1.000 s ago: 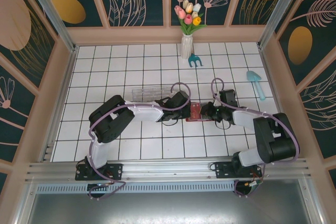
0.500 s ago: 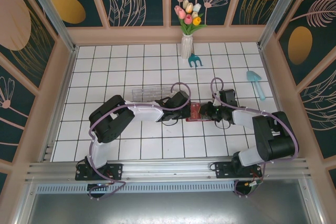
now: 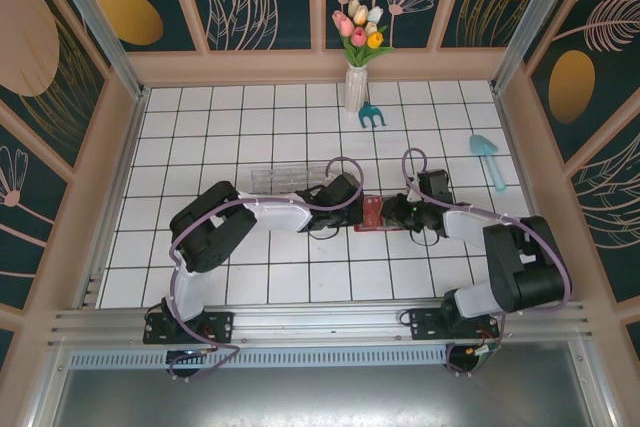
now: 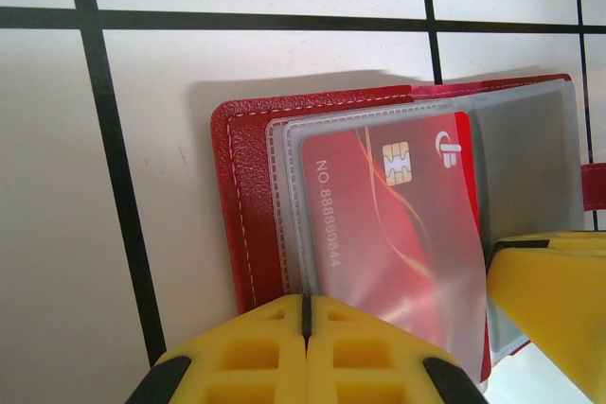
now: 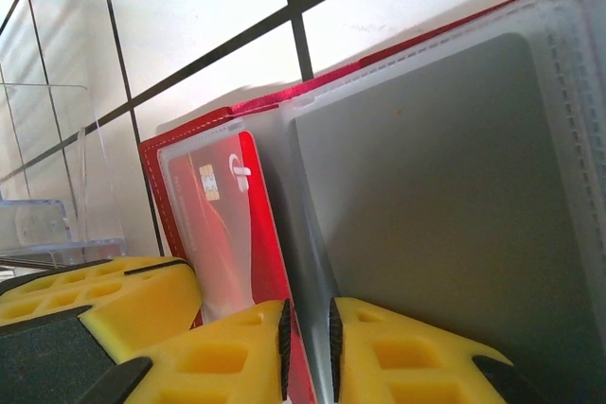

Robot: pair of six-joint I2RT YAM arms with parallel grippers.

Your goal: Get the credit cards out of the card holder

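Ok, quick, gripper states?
Left gripper: closed on the card holder's edge.
Right gripper: jaws slightly apart around a sleeve; grip cannot be told.

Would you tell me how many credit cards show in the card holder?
2: a red card and a grey card, in neighbouring pockets of the card holder; more may be hidden.

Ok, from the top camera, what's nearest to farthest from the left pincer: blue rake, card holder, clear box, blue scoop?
1. card holder, right at the tips of the left pincer.
2. clear box, just behind, to its left.
3. blue rake, farther back, near the vase.
4. blue scoop, far right.
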